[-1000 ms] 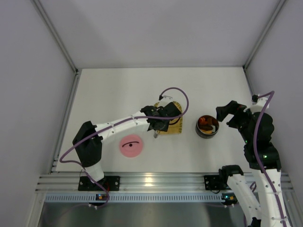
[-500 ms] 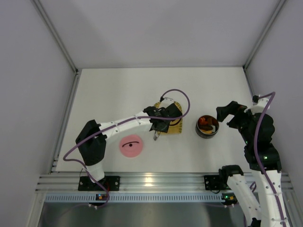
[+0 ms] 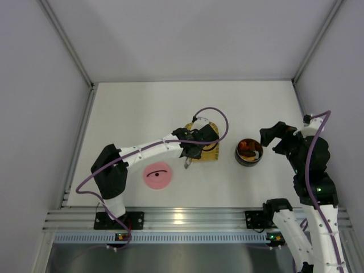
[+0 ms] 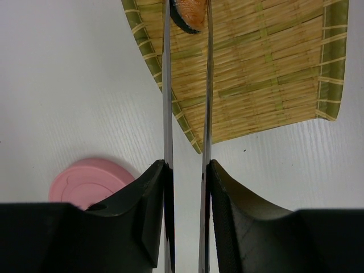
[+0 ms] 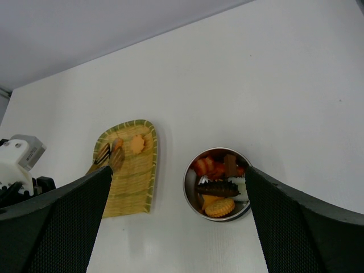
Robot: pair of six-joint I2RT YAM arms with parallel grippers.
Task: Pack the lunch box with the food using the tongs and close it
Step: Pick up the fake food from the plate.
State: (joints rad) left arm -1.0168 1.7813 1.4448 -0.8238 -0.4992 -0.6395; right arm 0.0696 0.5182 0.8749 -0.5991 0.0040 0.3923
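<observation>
White table (image 3: 142,108): L gripper (image 4: 186,170) clamped on tongs (image 4: 166,114), tips pinching orange food piece (image 4: 190,14) over yellow tray (image 4: 267,74). R gripper (image 5: 179,210) jaws wide apart, holding nothing, above lunch box (image 5: 187,182) nr right edge; pink lid (image 3: 157,176) nr front edge.

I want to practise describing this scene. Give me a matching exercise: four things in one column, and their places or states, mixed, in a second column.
Things:
1. pink lid
2. tongs
3. lunch box
4. woven tray

Places or states:
a. uncovered, food inside
b. lying flat on the table
c. clamped in the left gripper, pinching an orange piece
d. under the tong tips

Pairs: 1-b, 2-c, 3-a, 4-d
</observation>
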